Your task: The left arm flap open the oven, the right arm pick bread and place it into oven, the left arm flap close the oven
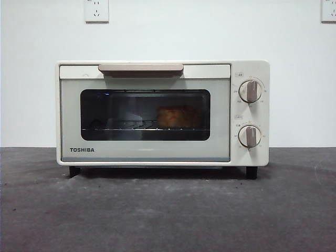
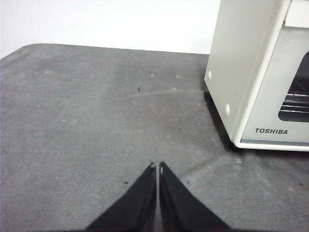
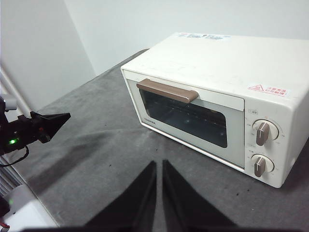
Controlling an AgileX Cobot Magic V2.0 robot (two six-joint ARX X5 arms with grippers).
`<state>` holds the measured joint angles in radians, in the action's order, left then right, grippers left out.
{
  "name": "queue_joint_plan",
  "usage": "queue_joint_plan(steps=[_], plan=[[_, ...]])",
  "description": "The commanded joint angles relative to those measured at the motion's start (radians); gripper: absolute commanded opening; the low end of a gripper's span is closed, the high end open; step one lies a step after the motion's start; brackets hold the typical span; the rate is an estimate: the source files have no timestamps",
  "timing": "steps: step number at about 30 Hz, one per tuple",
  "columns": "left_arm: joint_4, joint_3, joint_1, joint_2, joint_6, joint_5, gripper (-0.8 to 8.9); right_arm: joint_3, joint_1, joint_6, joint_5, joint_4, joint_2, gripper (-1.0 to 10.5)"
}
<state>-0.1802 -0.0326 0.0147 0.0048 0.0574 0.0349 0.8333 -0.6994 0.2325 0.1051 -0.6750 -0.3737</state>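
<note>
Dimly, bread point(image 1: 177, 116) behind oven point(image 1: 163, 113) glass (blurred)

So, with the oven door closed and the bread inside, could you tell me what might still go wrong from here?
Little seems left to do, so the risks look small.
1. The bread sits off to one side of the wire rack inside the oven; a knock might shift it.
2. The left gripper, jaws shut, hangs low well to the left of the oven, so only a careless swing inward could clip it.
3. The right gripper, also shut, faces the door handle.
</note>
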Motion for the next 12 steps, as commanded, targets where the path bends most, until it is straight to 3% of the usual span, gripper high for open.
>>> queue_joint_plan(steps=[1, 5, 7, 10, 12], plan=[[-0.006, 0.020, 0.001, -0.002, -0.016, -0.002, 0.20, 0.016, -0.007, -0.006, 0.000, 0.010, -0.003, 0.2], [-0.006, 0.020, 0.001, -0.002, -0.016, -0.002, 0.20, 0.016, -0.007, -0.008, -0.003, 0.010, -0.003, 0.2], [-0.006, 0.020, 0.001, -0.002, -0.016, -0.002, 0.20, 0.015, 0.016, -0.034, -0.071, 0.015, 0.000, 0.2], [-0.006, 0.020, 0.001, -0.002, -0.016, -0.002, 0.20, -0.012, 0.099, -0.046, -0.095, 0.072, 0.003, 0.2], [-0.006, 0.020, 0.001, -0.002, -0.016, -0.002, 0.20, -0.063, 0.186, -0.096, -0.062, 0.136, 0.014, 0.2]])
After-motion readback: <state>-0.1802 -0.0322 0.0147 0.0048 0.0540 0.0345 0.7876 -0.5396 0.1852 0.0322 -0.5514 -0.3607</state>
